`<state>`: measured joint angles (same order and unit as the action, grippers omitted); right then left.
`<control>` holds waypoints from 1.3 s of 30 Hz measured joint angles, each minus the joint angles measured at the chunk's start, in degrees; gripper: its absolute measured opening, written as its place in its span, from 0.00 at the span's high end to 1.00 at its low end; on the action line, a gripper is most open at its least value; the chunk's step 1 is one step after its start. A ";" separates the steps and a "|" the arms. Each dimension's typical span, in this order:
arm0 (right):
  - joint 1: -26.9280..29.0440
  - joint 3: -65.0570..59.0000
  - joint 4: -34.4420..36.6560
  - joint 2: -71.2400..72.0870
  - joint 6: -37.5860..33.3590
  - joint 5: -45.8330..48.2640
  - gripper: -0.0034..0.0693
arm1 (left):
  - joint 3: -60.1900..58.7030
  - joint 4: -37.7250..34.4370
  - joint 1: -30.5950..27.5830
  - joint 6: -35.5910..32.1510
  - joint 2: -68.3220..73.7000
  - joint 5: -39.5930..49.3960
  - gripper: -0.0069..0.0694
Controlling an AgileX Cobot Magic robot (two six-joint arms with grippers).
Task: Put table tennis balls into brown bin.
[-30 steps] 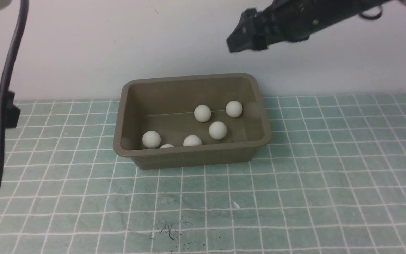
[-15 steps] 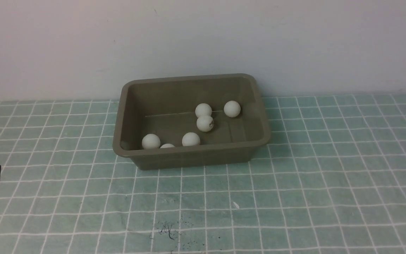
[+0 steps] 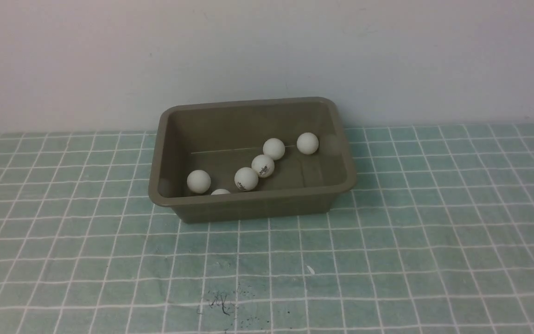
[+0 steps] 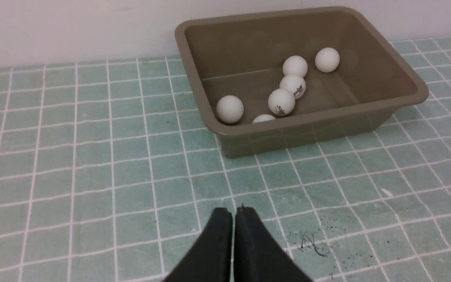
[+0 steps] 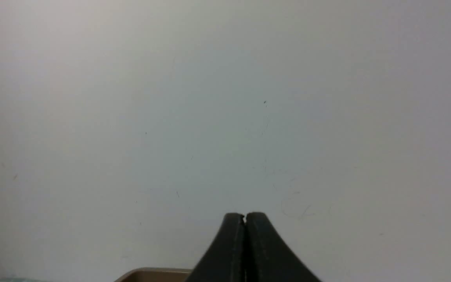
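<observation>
In the front view, you see six white table tennis balls [image 3: 263,166] inside the brown bin [image 3: 253,208], which sits upright on the green, gridded bench [image 3: 387,278]. Your left gripper [image 4: 234,213] and right gripper [image 5: 245,218] are both clenched, fingertips together, holding nothing.

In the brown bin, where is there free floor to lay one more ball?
In the brown bin, free floor shows near its right wall and behind the leftmost ball. The middle is crowded: three balls in a row.

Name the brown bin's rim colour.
The brown bin's rim is dull olive-brown, showing best in the left wrist view.
</observation>
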<state>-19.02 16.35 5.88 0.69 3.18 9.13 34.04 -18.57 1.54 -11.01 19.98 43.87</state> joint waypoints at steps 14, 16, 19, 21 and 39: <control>0.17 -0.11 0.00 0.00 0.00 -0.06 0.97 | -7.03 -0.01 0.00 -0.02 -20.82 1.19 0.92; 0.17 -0.11 0.00 0.00 0.00 -0.06 0.97 | -7.03 0.17 0.00 -0.81 -21.01 1.50 0.92; 0.17 -0.11 0.00 0.00 0.00 -0.10 0.97 | -7.24 2.53 0.00 -3.66 -21.01 1.08 0.92; 0.17 -0.11 0.00 0.00 0.00 -0.10 0.97 | -8.23 3.62 0.00 -4.60 -21.04 -0.77 0.92; 0.17 -0.11 0.00 0.00 0.06 -0.24 0.97 | -35.60 12.13 1.12 -1.00 -21.03 -24.94 0.92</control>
<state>-18.85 16.24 5.88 0.69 3.24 8.89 -1.56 -6.45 2.66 -12.01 -1.05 18.93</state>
